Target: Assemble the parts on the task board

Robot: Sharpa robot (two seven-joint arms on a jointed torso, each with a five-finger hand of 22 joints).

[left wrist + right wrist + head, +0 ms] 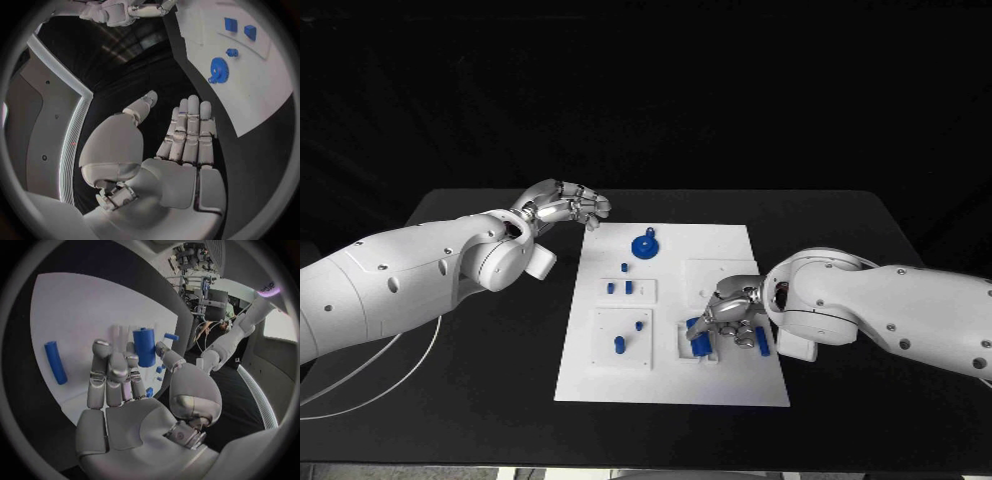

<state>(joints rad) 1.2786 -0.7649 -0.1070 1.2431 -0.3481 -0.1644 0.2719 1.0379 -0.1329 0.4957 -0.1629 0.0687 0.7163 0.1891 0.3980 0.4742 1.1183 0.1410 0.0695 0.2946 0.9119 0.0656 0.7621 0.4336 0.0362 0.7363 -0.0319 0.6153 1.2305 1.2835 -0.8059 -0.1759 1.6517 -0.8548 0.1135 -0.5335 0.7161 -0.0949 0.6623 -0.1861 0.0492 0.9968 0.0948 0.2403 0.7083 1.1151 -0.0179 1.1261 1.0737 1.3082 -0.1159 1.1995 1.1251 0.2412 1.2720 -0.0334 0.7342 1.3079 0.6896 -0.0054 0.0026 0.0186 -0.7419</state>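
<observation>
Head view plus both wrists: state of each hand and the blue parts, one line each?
left hand: open, holding nothing, off the task board's far left corner.
right hand: over the board, fingers at a horizontal blue cylinder; hold unclear.
blue gear: flat on the board.
blue rod: lying loose.

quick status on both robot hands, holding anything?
Left robot hand: open, fingers straight, holding nothing, off the task board's far left corner.
Right robot hand: fingers at the horizontal blue cylinder; whether it grips the cylinder cannot be told.
</observation>
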